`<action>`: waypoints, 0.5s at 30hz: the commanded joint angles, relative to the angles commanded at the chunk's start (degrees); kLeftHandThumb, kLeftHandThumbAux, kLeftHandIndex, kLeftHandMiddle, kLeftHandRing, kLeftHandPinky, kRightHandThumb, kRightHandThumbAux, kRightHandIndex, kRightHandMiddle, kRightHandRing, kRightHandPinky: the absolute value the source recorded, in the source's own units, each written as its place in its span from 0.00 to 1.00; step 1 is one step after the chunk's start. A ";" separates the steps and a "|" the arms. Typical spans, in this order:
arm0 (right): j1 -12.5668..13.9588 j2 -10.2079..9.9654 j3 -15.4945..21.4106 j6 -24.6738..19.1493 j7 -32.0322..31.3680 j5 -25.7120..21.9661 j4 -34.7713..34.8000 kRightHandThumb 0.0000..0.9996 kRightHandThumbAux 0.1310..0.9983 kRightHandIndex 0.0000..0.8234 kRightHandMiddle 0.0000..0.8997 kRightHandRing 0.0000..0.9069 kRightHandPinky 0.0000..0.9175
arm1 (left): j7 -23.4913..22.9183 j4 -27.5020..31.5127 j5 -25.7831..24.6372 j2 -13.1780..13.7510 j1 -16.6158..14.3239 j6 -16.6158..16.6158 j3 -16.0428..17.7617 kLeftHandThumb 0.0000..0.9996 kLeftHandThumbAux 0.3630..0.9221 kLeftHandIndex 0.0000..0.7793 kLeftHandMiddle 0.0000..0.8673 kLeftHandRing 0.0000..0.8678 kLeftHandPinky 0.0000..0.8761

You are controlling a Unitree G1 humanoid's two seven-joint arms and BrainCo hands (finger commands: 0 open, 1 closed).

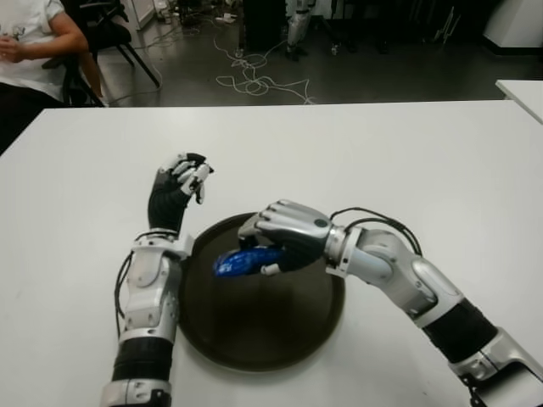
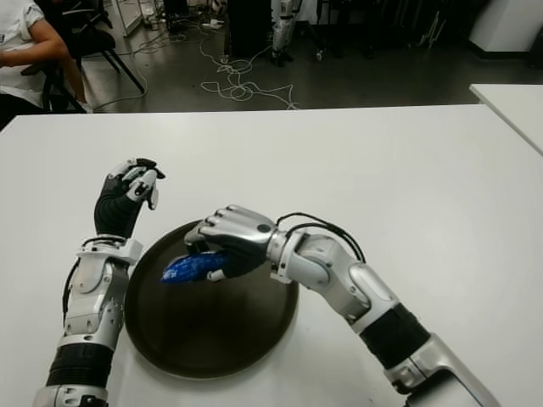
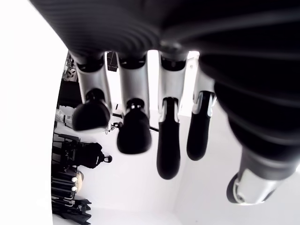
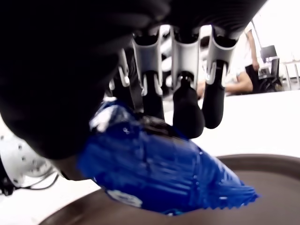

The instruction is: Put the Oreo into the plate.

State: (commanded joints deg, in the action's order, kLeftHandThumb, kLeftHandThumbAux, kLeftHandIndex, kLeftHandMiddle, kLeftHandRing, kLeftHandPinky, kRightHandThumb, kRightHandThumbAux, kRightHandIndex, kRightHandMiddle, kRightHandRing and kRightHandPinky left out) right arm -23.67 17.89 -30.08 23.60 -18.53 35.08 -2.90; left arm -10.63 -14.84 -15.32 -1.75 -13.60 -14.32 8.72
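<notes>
Holding the blue Oreo packet (image 1: 242, 262) over the dark round plate (image 1: 254, 339), the right hand (image 1: 284, 233) sits at centre frame in the eye views. Risk as judged: the packet pokes out sideways toward the plate's left rim, so a release here could drop it long-end first and let it slide or tip over that rim onto the white table (image 1: 407, 161). The crinkly wrapper may also cling to a fingertip and get dragged out when the hand lifts.

Right hand: fingers (image 4: 187, 110) curled down over the packet, thumb underneath, clamped on it; the packet's crimped end hangs just above the plate floor, contact unclear.

Left hand (image 1: 178, 193): raised just beside the plate's upper-left rim, fingers loosely bent, holding nothing.
</notes>
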 joint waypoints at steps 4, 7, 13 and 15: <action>0.24 0.63 0.29 -0.55 -1.14 -0.54 -0.21 0.45 0.75 0.33 0.16 0.17 0.15 | 0.19 0.03 -0.05 0.08 -0.12 0.56 0.15 0.86 0.53 0.55 0.62 0.88 0.91; 0.30 1.29 0.71 -2.67 -4.24 -1.78 1.16 0.15 0.77 0.11 0.06 0.06 0.06 | 0.14 -0.15 -0.26 0.04 -0.24 0.46 0.24 0.86 0.53 0.54 0.62 0.89 0.92; 0.62 2.45 1.83 -6.00 -7.99 -2.96 3.36 0.02 0.70 0.01 0.01 0.01 0.01 | -0.04 -0.19 -0.17 -0.03 -0.24 -0.15 0.12 0.86 0.53 0.54 0.61 0.89 0.91; 0.86 2.65 2.03 -6.28 -8.22 -2.90 3.42 0.01 0.67 0.01 0.00 0.00 0.00 | -0.02 -0.18 -0.08 -0.04 -0.23 -0.20 0.08 0.86 0.53 0.54 0.61 0.89 0.91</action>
State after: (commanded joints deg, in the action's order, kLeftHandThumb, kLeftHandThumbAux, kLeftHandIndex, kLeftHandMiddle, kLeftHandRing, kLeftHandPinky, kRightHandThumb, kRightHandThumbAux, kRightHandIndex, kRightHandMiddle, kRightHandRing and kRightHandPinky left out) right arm -22.80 20.53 -28.06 17.32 -26.75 32.18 0.53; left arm -10.65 -15.02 -15.41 -1.80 -13.82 -14.52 8.81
